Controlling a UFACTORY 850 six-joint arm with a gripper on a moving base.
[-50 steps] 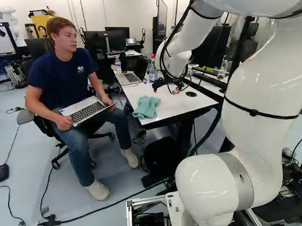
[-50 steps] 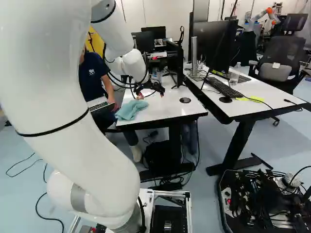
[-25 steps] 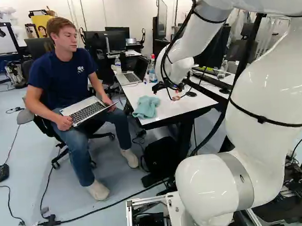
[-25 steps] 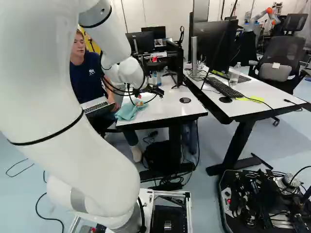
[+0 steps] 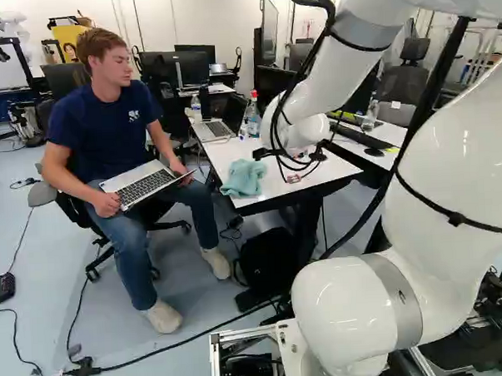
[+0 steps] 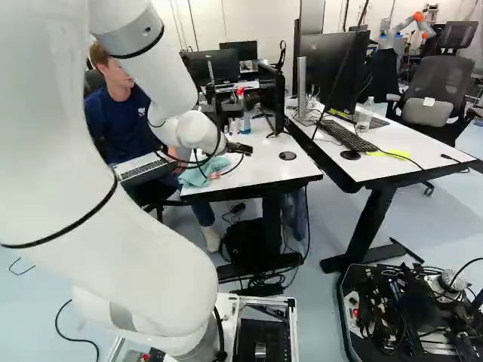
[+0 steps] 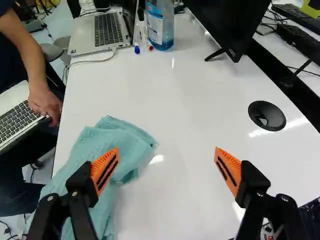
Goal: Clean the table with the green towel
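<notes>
Tool (image 6: 229, 161), spread wide, has shifted; towel (image 7: 107, 150) unmoved

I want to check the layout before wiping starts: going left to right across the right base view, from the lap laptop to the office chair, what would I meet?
Laptop → green towel → blue bottle → round black insert → keyboard → office chair.

No words can be read for certain. Small pale lettering (image 7: 231, 51) stands on the bezel corner of the black monitor (image 7: 227, 25), and fine print marks the white label (image 7: 154, 26) on the plastic bottle (image 7: 167, 31) of blue liquid.
</notes>
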